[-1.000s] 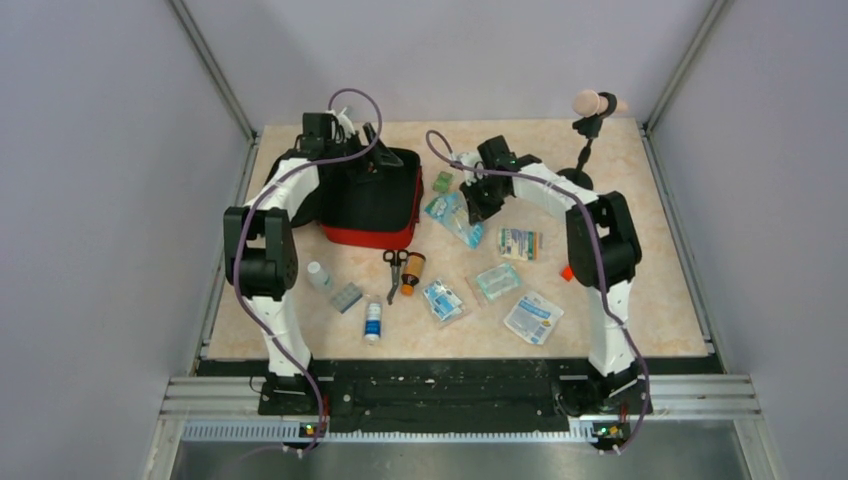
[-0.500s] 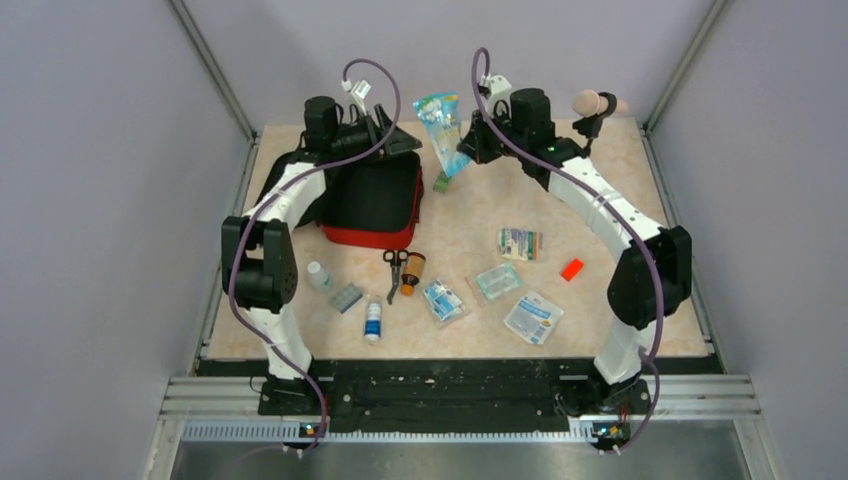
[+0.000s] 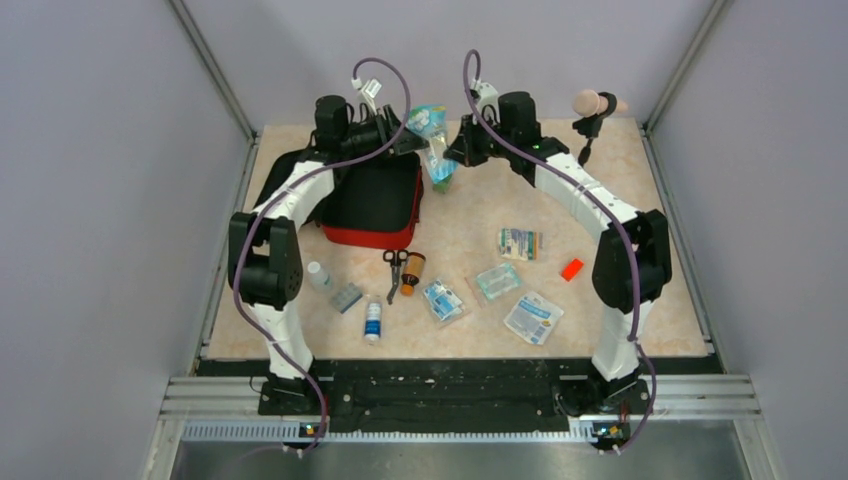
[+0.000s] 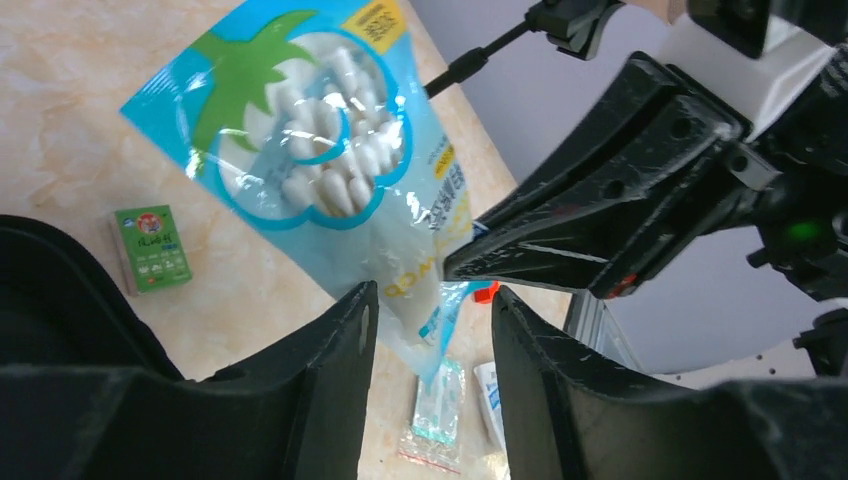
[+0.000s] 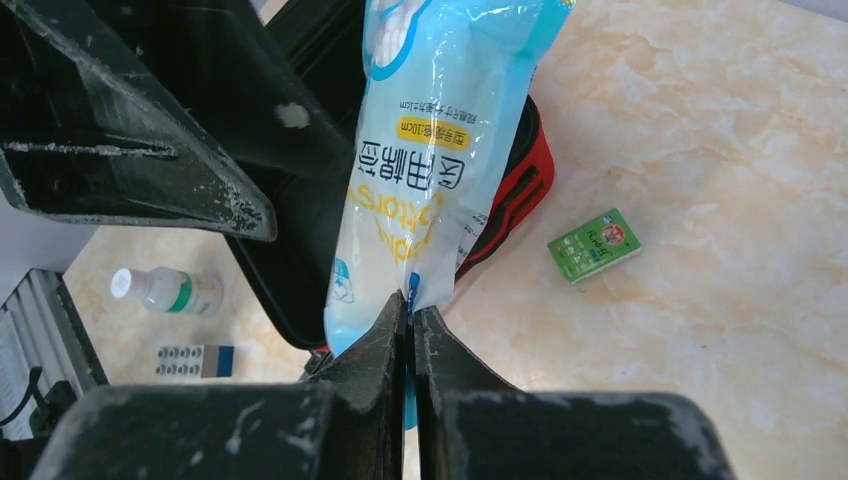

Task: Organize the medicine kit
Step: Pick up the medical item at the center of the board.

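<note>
My right pincer (image 5: 408, 305) is clenched on the cotton-swab bag (image 3: 432, 140), aloft over the far edge of the table (image 3: 600, 300). My left pincer (image 4: 430, 300) stands released astride its end. The open medicine kit (image 3: 375, 205) lies below-left, nearer my left arm (image 3: 290, 195).

Far centre blocked: swab bag (image 3: 433, 140) hangs at open medicine kit's (image 3: 375, 205) right edge. Near centre littered with packets (image 3: 533, 318). Right strip of table (image 3: 672, 300) holds a small orange-red block.

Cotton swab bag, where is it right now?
In the top view the bag hangs midair at the far middle, pinched by the right gripper beside the open medicine kit, one end inside the open left gripper.
</note>
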